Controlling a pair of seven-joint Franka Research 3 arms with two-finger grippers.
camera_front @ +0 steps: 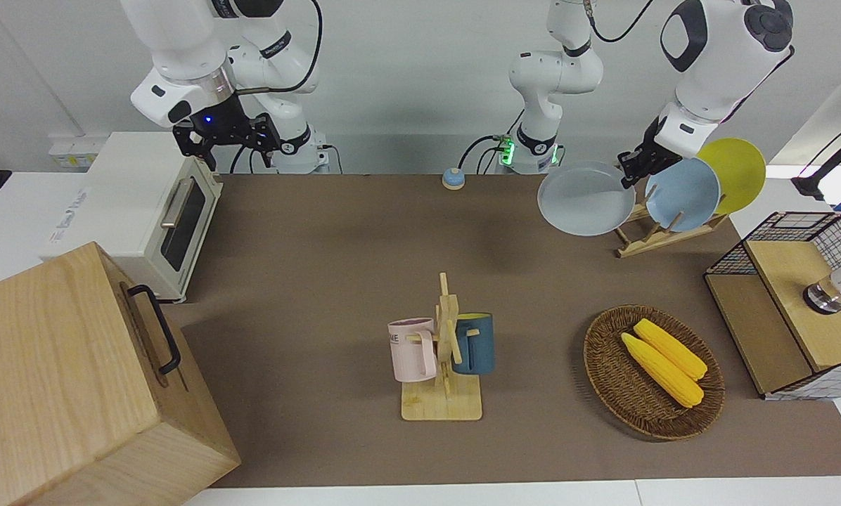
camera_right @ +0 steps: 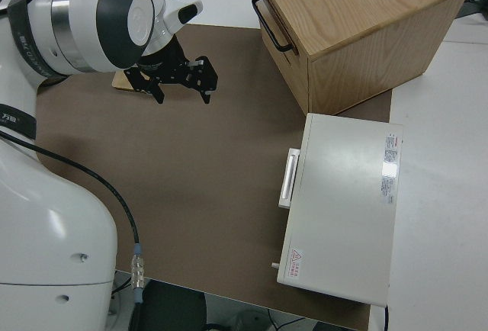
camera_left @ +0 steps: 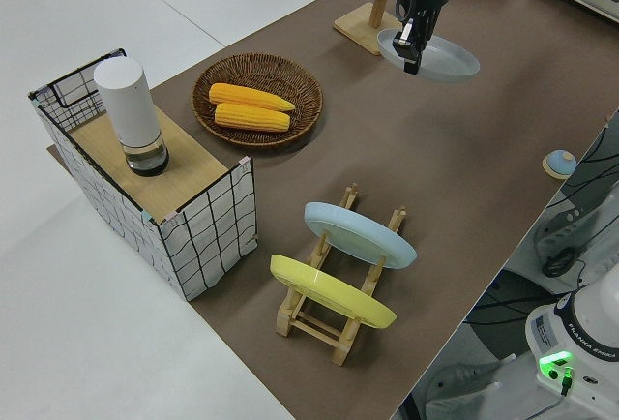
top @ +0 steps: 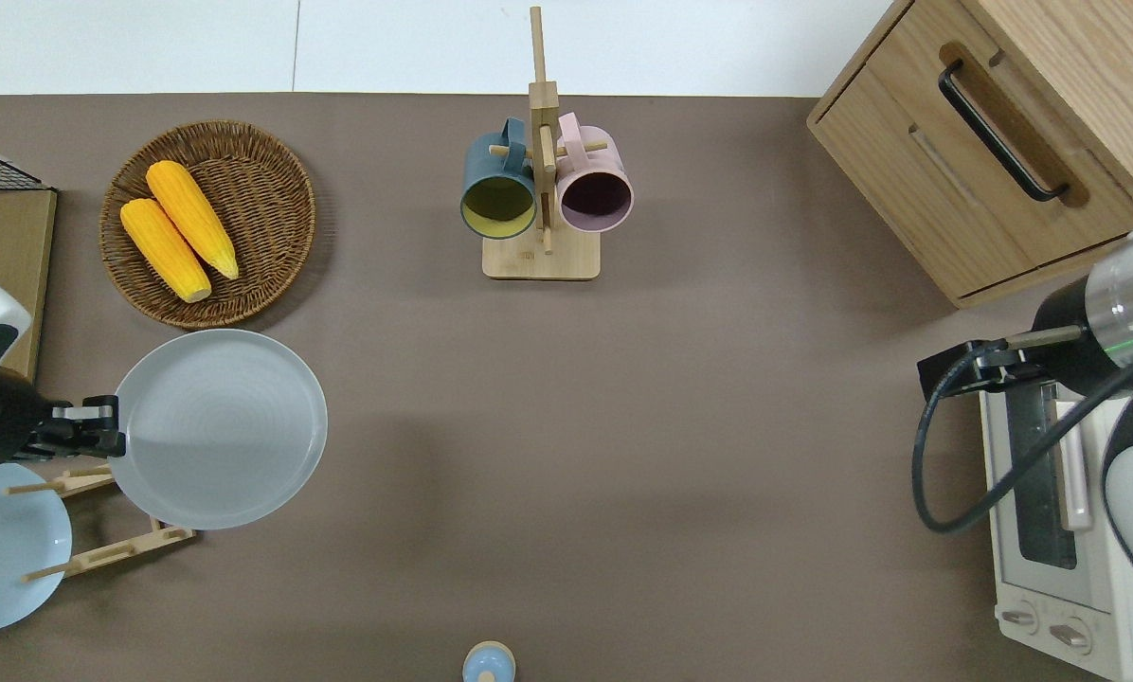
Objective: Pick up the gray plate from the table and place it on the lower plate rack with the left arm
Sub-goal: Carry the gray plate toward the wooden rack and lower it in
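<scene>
Now the left end effector (top: 102,428) is clamped on the rim of the gray plate (top: 218,428), holding it roughly level in the air, clear of the surface (top: 623,426). Seen from overhead, the plate hangs partly over the open end of the plate rack (top: 102,521), the end toward the table's middle. Deeper in that rack stand a blue plate (camera_front: 682,194) and a yellow plate (camera_front: 733,173). The right arm is parked, its end effector (camera_right: 181,81) open.

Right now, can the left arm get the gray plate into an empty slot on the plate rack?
Probably yes. The left gripper holds the gray plate over the plate rack's empty end; the sky-blue plate and yellow plate sit in other slots.
</scene>
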